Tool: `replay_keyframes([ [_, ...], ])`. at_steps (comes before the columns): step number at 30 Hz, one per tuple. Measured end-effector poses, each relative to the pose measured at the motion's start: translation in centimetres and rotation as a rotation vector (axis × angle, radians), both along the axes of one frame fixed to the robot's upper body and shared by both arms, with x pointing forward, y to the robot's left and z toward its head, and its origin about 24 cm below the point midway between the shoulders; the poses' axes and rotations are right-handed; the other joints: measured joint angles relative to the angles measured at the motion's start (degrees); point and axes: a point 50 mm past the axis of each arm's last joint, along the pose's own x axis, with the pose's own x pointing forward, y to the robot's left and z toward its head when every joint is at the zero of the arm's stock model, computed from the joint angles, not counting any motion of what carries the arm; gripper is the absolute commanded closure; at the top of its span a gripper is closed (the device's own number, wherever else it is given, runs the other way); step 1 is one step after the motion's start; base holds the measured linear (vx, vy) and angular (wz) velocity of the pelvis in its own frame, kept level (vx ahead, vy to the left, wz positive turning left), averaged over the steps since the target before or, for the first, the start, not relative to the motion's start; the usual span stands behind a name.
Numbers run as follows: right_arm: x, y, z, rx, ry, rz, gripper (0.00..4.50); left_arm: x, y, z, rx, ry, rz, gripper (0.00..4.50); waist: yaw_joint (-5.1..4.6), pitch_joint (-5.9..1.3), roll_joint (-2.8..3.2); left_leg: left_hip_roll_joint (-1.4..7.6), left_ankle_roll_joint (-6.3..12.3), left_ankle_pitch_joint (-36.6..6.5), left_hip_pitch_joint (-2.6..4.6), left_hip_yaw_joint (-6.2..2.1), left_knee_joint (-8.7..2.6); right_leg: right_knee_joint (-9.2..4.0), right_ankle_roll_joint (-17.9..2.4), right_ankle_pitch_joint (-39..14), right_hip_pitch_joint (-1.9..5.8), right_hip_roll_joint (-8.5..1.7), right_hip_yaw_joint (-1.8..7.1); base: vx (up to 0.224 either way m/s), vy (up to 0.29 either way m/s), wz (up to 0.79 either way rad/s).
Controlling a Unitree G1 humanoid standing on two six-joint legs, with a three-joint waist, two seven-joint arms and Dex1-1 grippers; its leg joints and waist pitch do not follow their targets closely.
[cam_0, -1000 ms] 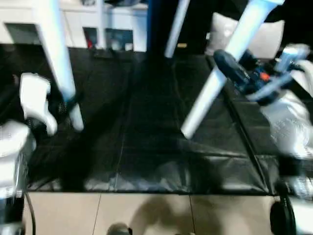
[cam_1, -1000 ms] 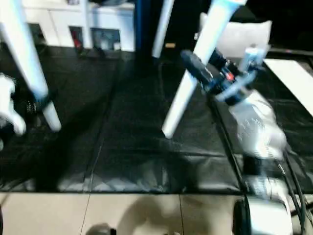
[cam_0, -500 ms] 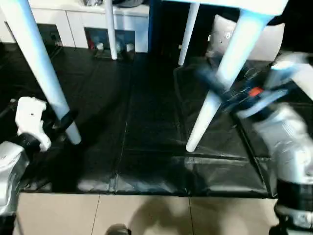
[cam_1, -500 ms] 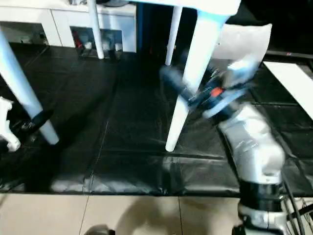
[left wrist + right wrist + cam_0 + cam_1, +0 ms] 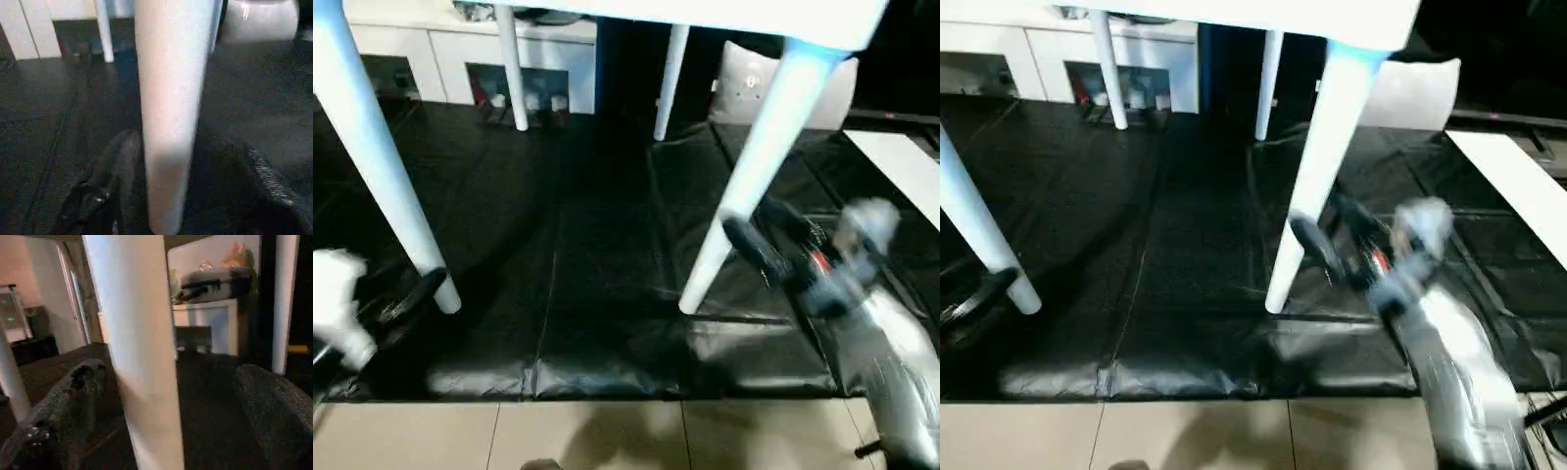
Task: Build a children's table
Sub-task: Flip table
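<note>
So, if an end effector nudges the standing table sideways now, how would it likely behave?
Probably it slides rather than resists: the children's table looks like thin white plastic, so light for its size. The long tapered legs end in small feet on the smooth black mat, so it might skid or tip, and the legs may flex slightly.

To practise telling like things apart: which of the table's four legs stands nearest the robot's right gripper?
The near right leg: the right gripper sits beside its lower part, fingers spread. The other three legs stand farther away.

black floor mat (image 5: 597,245) | grey-white cushion (image 5: 744,83) | white cabinet (image 5: 421,44) | tiled floor (image 5: 587,436)
</note>
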Motion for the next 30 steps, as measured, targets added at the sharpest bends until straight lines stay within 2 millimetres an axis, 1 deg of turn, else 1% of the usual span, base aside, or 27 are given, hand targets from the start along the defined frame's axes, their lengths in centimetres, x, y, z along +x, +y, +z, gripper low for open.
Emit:
replay_keyframes([
  [2, -0.9, -0.1, -0.2, 0.014, 0.023, -0.05, 0.0, -0.6, -0.7, -0.1, -0.043, -0.018, 0.03, 1.83, 0.06, 0.09, 0.15, -0.01, 0.0, 0.0, 0.01, 0.0, 0.0, -0.04, 0.0, 0.0, 0.02, 0.0, -0.01, 0.0, 0.0, 0.0],
  [3, -1.2, 0.1, 0.0, 0.022, 0.024, -0.074, 0.0, -0.7, -1.8, -0.1, -0.081, -0.043, 0.035, 1.83, 0.07, 0.17, 0.32, -0.02, 0.0, 0.0, 0.03, 0.0, 0.03, -0.05, 0.0, 0.0, 0.05, -0.01, 0.0, 0.0, 0.0, 0.0],
  [5, -1.6, 0.5, 0.7, 0.024, 0.003, -0.081, 0.0, -0.6, -3.7, 0.1, -0.12, -0.07, 0.005, 1.83, 0.05, 0.16, 0.33, -0.01, -0.01, 0.01, 0.07, -0.02, 0.01, -0.1, 0.0, 0.0, 0.11, 0.0, -0.05, 0.0, 0.0, 0.0],
  [6, -1.9, 0.7, 1.0, 0.029, -0.011, -0.093, 0.0, -0.7, -4.9, 0.2, -0.144, -0.086, -0.005, 1.83, -0.02, 0.12, 0.42, 0.01, -0.01, 0.01, 0.1, -0.04, -0.02, -0.2, 0.0, 0.0, 0.16, 0.0, -0.12, 0.0, 0.0, 0.0],
  [8, -2.5, 1.1, 1.1, 0.03, -0.013, -0.114, 0.0, -0.9, -6.8, 0.2, -0.159, -0.103, -0.011, 1.83, -0.22, 0.09, 0.54, 0.08, -0.01, 0.0, 0.27, -0.15, -0.03, -0.55, 0.02, -0.01, 0.47, 0.01, -0.4, 0.0, 0.0, 0.0],
  [9, -2.8, 1.5, 0.9, 0.029, 0.003, -0.125, 0.0, -0.8, -7.8, 0.1, -0.168, -0.108, -0.004, 1.83, -0.4, 0.16, 0.7, 0.23, -0.01, 0.0, 0.5, -0.23, -0.1, -0.99, 0.04, -0.02, 0.57, 0.04, -0.74, 0.0, 0.0, 0.0],
  [11, -3.1, 2.2, 0.4, 0.023, 0.03, -0.125, 0.0, -0.5, -8.1, 0.1, -0.162, -0.115, 0.024, 1.83, -0.95, 0.18, 0.72, 0.39, -0.01, 0.0, 0.62, -0.37, -0.1, -1.39, 0.06, -0.03, 0.9, 0.04, -1.23, 0.0, 0.0, 0.0],
  [12, -3.0, 2.9, 0.0, 0.004, 0.06, -0.121, 0.0, 0.0, -7.9, 0.4, -0.146, -0.132, 0.059, 1.83, -1.61, 0.23, 0.8, 0.51, -0.01, 0.0, 0.73, -0.73, -0.14, -1.99, 0.07, -0.02, 1.47, 0.05, -1.92, 0.0, 0.0, 0.0],
  [13, -3.0, 3.4, -0.2, -0.002, 0.078, -0.111, 0.0, 0.3, -7.9, 0.7, -0.137, -0.148, 0.071, 1.83, -2.09, 0.48, 1.3, 0.65, -0.02, 0.0, 0.79, -1.0, -0.16, -2.5, 0.08, -0.02, 1.89, 0.04, -2.56, 0.0, 0.0, 0.0],
  [14, -3.0, 3.8, -0.4, -0.013, 0.086, -0.1, 0.0, 0.4, -7.8, 0.8, -0.128, -0.155, 0.08, 1.83, -2.51, 0.6, 1.53, 0.9, -0.03, -0.01, 1.0, -1.19, -0.25, -3.05, 0.08, -0.02, 2.54, 0.05, -3.1, 0.0, 0.0, 0.0],
  [15, -3.0, 4.3, -0.6, -0.028, 0.092, -0.086, 0.0, 0.5, -7.6, 0.8, -0.11, -0.153, 0.087, 1.83, -2.51, 0.71, 1.71, 1.1, -0.04, -0.02, 0.81, -1.31, -0.3, -1.59, 0.96, -1.24, 3.1, 0.07, -2.91, 0.0, 0.0, 0.0],
  [16, -3.1, 4.6, -0.8, -0.032, 0.1, -0.082, 0.0, 0.7, -7.5, 0.8, -0.101, -0.149, 0.088, 1.83, -2.52, 0.78, 1.25, 0.94, -0.04, -0.02, 0.75, -0.98, -0.07, 0.97, 1.27, -3.36, 2.39, 0.06, -1.37, -0.051, 0.004, 0.01],
  [17, -3.2, 4.7, -1.0, -0.045, 0.109, -0.083, 0.0, 0.8, -7.5, 0.7, -0.095, -0.144, 0.096, 1.83, -2.24, 0.74, 0.35, 0.42, -0.05, -0.02, 0.77, -0.43, 0.3, 3.17, 1.55, -4.71, 2.22, -0.25, 1.07, 0.0, 0.0, 0.0],
  [18, -3.1, 4.9, -1.3, -0.056, 0.121, -0.079, 0.0, 0.5, -7.3, 0.3, -0.089, -0.123, 0.107, 1.83, -1.59, 0.69, -0.65, -0.45, -0.28, -0.16, 1.0, -0.22, 0.62, 3.96, 1.56, -4.1, 0.73, -0.35, 2.5, 0.0, 0.0, 0.0],
  [19, -3.1, 4.9, -1.4, -0.066, 0.124, -0.081, 0.0, 0.3, -7.4, -0.1, -0.09, -0.101, 0.11, 1.83, -1.32, 0.43, -0.42, -0.67, -0.36, -0.33, 0.55, -1.07, 1.21, 4.09, 1.51, -4.03, 0.3, -0.37, 2.29, 0.015, -0.065, 0.06],
  [20, -3.1, 4.8, -1.4, -0.072, 0.128, -0.086, 0.0, 0.1, -7.5, -0.4, -0.093, -0.081, 0.107, 1.83, -0.41, 0.11, -0.13, -0.65, -0.29, -0.28, -0.39, -1.62, 1.53, 4.08, 1.25, -3.79, -0.25, -0.08, 2.23, 0.0, 0.0, 0.0],
  [21, -3.1, 4.8, -1.6, -0.081, 0.132, -0.089, 0.0, 0.1, -7.6, -0.5, -0.085, -0.07, 0.106, 1.83, 0.21, -0.55, 0.44, -0.7, 0.26, 0.43, -2.25, -2.13, 1.99, 3.85, 0.93, -2.4, -0.98, 0.19, 2.03, 0.0, 0.0, 0.0],
  [22, -3.1, 4.9, -1.8, -0.096, 0.143, -0.086, 0.0, 0.3, -7.7, -0.5, -0.08, -0.066, 0.104, 1.83, 0.25, -1.22, 1.11, -0.62, 0.49, 0.84, -3.57, -2.29, 2.28, 3.56, 0.65, -1.59, -2.14, 0.28, 1.64, 0.0, 0.0, 0.0],
  [23, -3.1, 5.0, -1.9, -0.109, 0.154, -0.075, 0.0, 0.4, -7.9, -0.5, -0.078, -0.065, 0.101, 1.83, 0.29, -1.58, 1.64, -0.54, 0.54, 1.31, -5.05, -2.37, 2.53, 3.01, 0.65, -0.85, -3.12, 0.44, 1.44, 0.0, 0.0, 0.0],
  [24, -3.1, 5.2, -2.2, -0.121, 0.169, -0.064, 0.0, 0.6, -8.1, -0.4, -0.078, -0.067, 0.096, 1.83, 0.2, -1.8, 2.14, -0.49, 1.01, 1.5, -6.34, -2.38, 2.68, 2.51, 0.52, -0.02, -4.11, 0.49, 1.14, 0.0, 0.0, 0.0],
  [25, -3.2, 5.3, -2.4, -0.131, 0.18, -0.054, 0.0, 0.6, -8.3, -0.5, -0.083, -0.06, 0.086, 1.83, -0.02, -1.82, 2.43, -0.38, 1.29, 1.61, -6.85, -2.37, 2.71, 1.92, 0.46, 0.54, -4.3, 0.52, 0.87, -0.089, 0.046, -0.02],
  [26, -3.2, 5.3, -2.6, -0.138, 0.187, -0.051, 0.0, 0.7, -8.7, -0.8, -0.091, -0.048, 0.07, 1.83, -0.13, -1.65, 2.69, -0.14, 1.09, 1.49, -6.8, -2.35, 2.68, 1.49, 0.88, 0.65, -4.16, 0.49, 0.75, -0.122, 0.048, -0.01],
  [27, -3.2, 5.2, -2.7, -0.142, 0.193, -0.052, 0.0, 0.6, -9.2, -1.3, -0.107, -0.023, 0.053, 1.83, -0.87, -0.9, 3.16, 0.23, 0.83, 1.03, -5.54, -2.23, 2.81, 0.89, 1.27, 0.39, -3.23, 0.16, 0.02, -0.122, 0.048, -0.01],
  [28, -3.2, 5.3, -2.7, -0.143, 0.193, -0.048, 0.0, 0.4, -9.3, -1.7, -0.112, -0.005, 0.049, 1.83, -1.56, -0.31, 4.16, 0.68, 0.7, 0.72, -4.82, -2.52, 2.83, 0.35, 1.61, -0.01, -1.74, 0.01, -1.28, -0.137, 0.053, -0.12],
  [29, -3.3, 5.3, -2.8, -0.14, 0.194, -0.044, 0.0, 0.4, -9.3, -1.7, -0.107, 0.0, 0.043, 1.83, -1.38, -0.04, 4.8, 0.97, 0.68, 0.71, -4.64, -2.67, 2.61, 2.37, 1.51, -2.37, -0.71, -0.09, -1.96, 0.003, 0.051, -0.05],
  [30, -3.8, 5.0, -3.0, -0.141, 0.202, -0.053, 0.0, 0.8, -9.7, -1.4, -0.094, -0.023, 0.009, 1.83, -0.51, 0.2, 3.5, 1.24, 0.67, 0.71, -4.87, -1.23, 2.66, 9.18, 1.08, -6.53, -0.58, -0.56, -1.07, 0.003, 0.051, -0.05],
])
